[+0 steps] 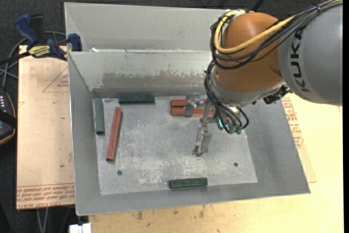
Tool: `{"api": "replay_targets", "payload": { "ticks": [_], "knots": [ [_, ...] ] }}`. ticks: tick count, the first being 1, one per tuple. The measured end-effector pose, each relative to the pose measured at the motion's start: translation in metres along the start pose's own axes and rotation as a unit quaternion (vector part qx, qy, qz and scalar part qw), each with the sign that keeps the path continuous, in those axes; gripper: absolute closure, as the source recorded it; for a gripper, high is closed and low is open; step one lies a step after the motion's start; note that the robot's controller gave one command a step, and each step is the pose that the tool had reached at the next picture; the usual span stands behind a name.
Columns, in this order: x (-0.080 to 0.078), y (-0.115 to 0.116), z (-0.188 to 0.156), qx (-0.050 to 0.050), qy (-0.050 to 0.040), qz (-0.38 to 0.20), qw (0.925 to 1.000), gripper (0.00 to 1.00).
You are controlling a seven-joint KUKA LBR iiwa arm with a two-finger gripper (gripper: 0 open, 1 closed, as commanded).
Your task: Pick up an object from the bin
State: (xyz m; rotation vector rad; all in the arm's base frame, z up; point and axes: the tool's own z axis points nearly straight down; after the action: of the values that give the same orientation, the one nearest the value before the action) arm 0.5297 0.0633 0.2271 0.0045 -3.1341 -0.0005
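Orange-red block point(178, 108) is lying near the back wall of the bin point(163, 65), right of centre. We are taking it as the likeliest candidate, since it is the thing nearest the gripper point(200, 149).

Progress, as we are judging it: nothing is picked yet. Approach, closing and lift are all left to do.

The block's long axis is running left-right in the camera view, roughly parallel to the back wall. Its right end is hiding behind the wrist hardware, so we are not calling a pointing direction.

The gripper is hanging just in front of the block, tip low over bare bin floor. We are seeing nothing held; how wide it is set we cannot tell.

Further out:
- dark green bar point(136, 99) by the back wall
- grey-green bar point(98, 116) and red-brown bar point(114, 133) at left
- second green bar point(188, 183) at the front edge

All four are lying well apart from the gripper.
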Motion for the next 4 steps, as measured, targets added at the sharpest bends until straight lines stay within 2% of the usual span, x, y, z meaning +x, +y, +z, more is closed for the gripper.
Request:
{"api": "replay_targets", "payload": {
  "ticks": [1, 2, 3, 4],
  "knots": [
    [0.048, -0.009, 0.082, 0.0, 0.0022, 0.01, 0.9999, 0.0],
    [0.044, -0.018, 0.158, -0.001, -0.0106, -0.04, 0.9992, 0.0],
    [0.047, -0.018, 0.157, 0.0, -0.0044, -0.04, 0.9992, 1.0],
    [0.031, -0.007, -0.029, 0.0, -0.0099, -0.03, 0.9995, 1.0]
  ]
}}
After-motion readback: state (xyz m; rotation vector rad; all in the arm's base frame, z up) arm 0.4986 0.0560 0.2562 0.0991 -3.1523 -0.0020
